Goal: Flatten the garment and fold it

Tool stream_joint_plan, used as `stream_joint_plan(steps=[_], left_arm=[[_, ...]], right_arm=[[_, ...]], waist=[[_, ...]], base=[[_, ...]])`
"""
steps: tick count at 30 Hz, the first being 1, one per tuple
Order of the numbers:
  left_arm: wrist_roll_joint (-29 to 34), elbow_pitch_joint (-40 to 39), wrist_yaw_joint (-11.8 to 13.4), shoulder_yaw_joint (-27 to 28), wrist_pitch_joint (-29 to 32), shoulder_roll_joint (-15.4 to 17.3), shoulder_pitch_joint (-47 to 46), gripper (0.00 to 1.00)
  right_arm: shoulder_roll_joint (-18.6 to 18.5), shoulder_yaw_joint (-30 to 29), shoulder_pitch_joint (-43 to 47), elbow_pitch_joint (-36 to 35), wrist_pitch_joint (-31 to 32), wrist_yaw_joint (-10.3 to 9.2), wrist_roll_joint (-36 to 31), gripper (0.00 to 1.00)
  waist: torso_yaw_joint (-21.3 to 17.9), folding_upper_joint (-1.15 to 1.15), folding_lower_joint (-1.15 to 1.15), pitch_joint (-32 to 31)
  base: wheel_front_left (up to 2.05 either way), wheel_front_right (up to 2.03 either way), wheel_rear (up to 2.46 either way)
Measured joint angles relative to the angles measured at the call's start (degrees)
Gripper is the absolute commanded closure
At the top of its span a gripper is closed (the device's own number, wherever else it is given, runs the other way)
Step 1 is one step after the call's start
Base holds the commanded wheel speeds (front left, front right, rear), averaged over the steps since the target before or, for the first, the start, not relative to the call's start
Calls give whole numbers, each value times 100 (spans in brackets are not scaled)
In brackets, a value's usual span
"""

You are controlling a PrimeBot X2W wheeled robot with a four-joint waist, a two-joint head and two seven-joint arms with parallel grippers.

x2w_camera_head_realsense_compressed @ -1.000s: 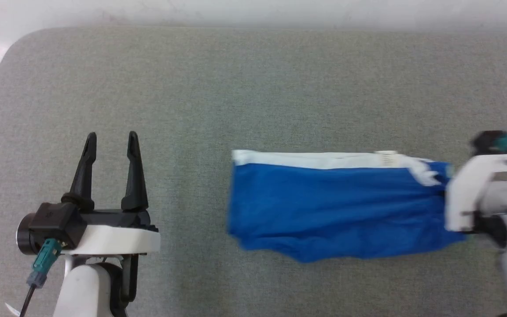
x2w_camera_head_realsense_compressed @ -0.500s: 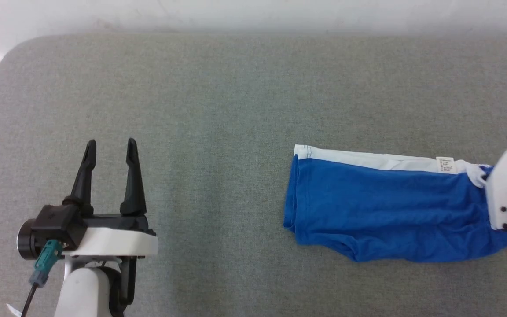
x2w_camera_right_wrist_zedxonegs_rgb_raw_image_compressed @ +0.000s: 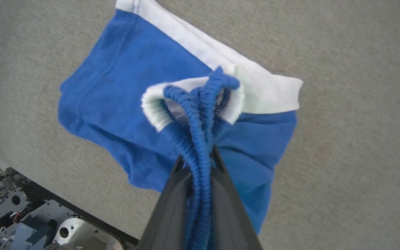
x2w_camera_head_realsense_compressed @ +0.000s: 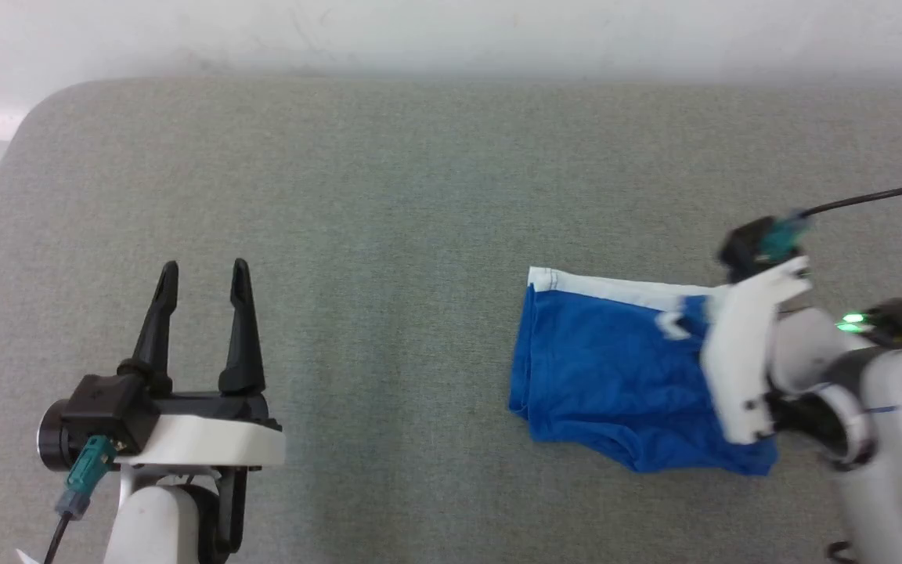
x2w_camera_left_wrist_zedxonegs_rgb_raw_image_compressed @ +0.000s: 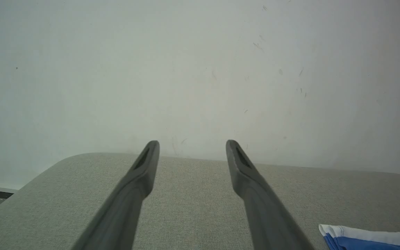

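Garment (x2w_camera_head_realsense_compressed: 600,376) pinched in right end effector (x2w_camera_right_wrist_zedxonegs_rgb_raw_image_compressed: 196,158), left end effector (x2w_camera_head_realsense_compressed: 204,266) spread wide, empty

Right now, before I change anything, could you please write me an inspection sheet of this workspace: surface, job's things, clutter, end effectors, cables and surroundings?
Surface: grey fabric-covered table top, flat, with a rounded far-left corner.
Job's things: blue shorts with a white waistband, on the right side; one end is bunched and held, the rest lies on the table top.
Clutter: nothing seen.
End effectors: left end effector open, empty, apart from the shorts; right end effector shut on the bunched end of the shorts.
Cables: left wrist cable with a teal plug; right wrist cable with a white tag.
Surroundings: pale wall behind the table top.
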Motion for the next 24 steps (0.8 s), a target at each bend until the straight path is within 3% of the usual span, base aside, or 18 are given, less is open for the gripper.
stream_joint_plan(steps=[5,10,19,20,21,24], left_arm=[[-2,-22,-5,-23,0,-21,2,0],[-2,-27,-26,-49,0,-25,4,0],[-26,-5,-46,-104,0,-31,2,0],[-27,1,-46,-101,0,-31,2,0],[-27,4,-46,-91,0,-32,2,0],[-27,14,-41,-46,0,-32,4,0]], right_arm=[[534,423,-182,314,-465,0,-96,100],[901,487,-491,913,-1039,0,-426,100],[1136,757,-653,2227,-1605,0,-931,99],[1141,810,-676,2287,-1697,0,-928,59],[1146,877,-713,2335,-1767,0,-921,0],[1168,1127,-839,2373,-1848,0,-801,0]], waist=[[123,0,0,27],[266,0,0,86],[507,0,0,258],[527,0,0,265],[539,0,0,269],[512,0,1,255]], base=[[0,0,0],[0,0,0],[0,0,0],[0,0,0],[0,0,0],[0,0,0]])
